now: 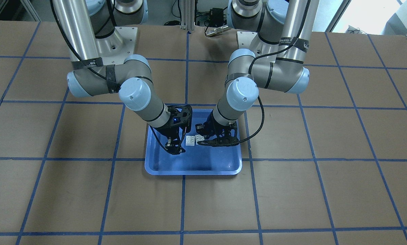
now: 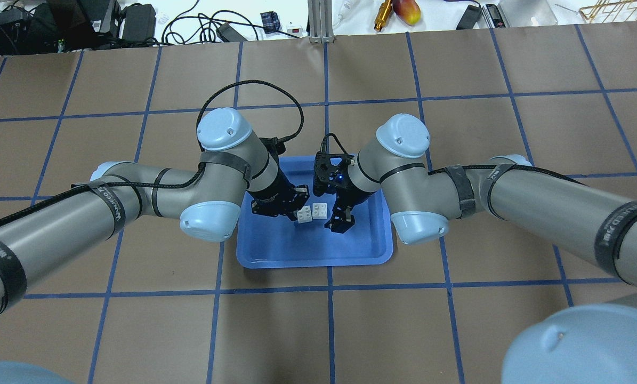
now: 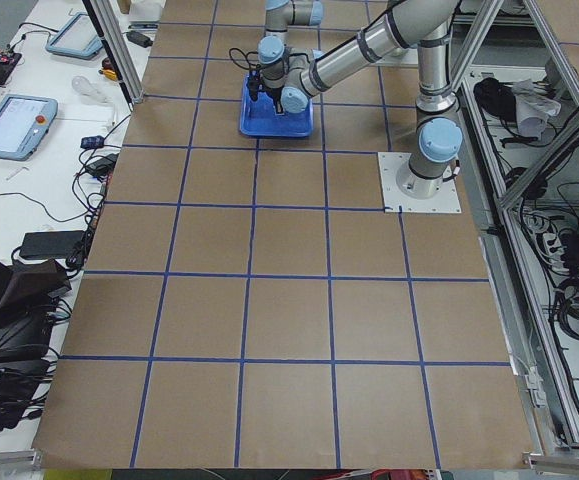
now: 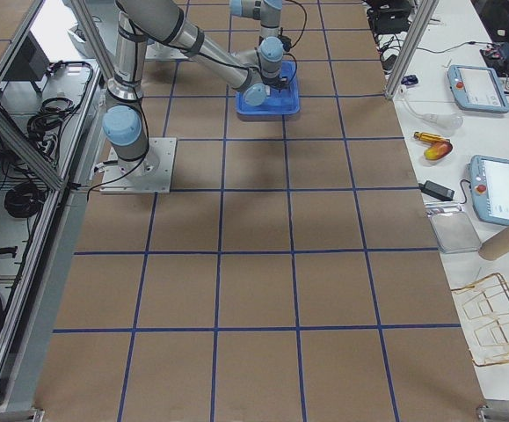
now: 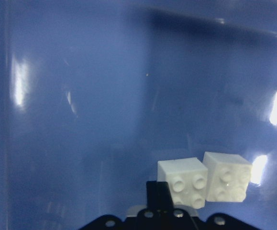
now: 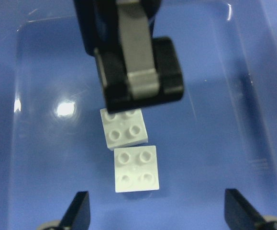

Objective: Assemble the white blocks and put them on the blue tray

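Two white blocks (image 6: 124,127) (image 6: 136,168) lie side by side, studs up and not stacked, on the floor of the blue tray (image 2: 313,261). They also show in the overhead view (image 2: 304,215) (image 2: 320,210) and in the front view (image 1: 199,138) (image 1: 190,140). My left gripper (image 5: 158,194) looks shut and empty, with its tip at the edge of the nearer block (image 5: 183,182). My right gripper (image 6: 157,215) is wide open and low over the tray. The other block lies just ahead of its two fingertips (image 6: 78,211).
The tray (image 1: 193,172) sits at the middle of the brown table with blue grid lines. Both forearms lean in over its far half. Cables, tools and tablets lie on benches beyond the table edges (image 2: 393,10).
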### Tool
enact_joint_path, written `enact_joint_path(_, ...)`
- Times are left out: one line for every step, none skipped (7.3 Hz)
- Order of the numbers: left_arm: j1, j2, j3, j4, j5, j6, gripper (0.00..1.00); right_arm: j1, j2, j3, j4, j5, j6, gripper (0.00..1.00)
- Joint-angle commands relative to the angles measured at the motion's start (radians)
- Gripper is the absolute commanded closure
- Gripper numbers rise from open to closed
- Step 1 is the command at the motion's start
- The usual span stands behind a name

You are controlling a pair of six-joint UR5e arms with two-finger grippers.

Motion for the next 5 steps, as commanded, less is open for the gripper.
enact_joint_path(-0.001,-0.007,0.017,-0.001,0.001,0.011,1.0,-0.01,-0.04,-0.003,0.009,-0.063,0.161,0.0)
enact_joint_path(-0.004,-0.008,0.017,-0.001,-0.001,0.004,1.0,-0.025,-0.064,-0.003,0.037,-0.092,0.225,0.0)
enact_joint_path(-0.012,-0.007,0.019,-0.001,0.004,0.011,1.0,-0.032,-0.12,-0.008,0.127,-0.153,0.32,0.0)
enact_joint_path(-0.01,-0.002,0.022,-0.001,0.007,0.022,1.0,-0.048,-0.164,-0.008,0.176,-0.19,0.419,0.0)
enact_joint_path(-0.006,0.002,0.032,-0.006,0.008,0.037,1.0,-0.094,-0.191,-0.014,0.251,-0.195,0.55,0.0)
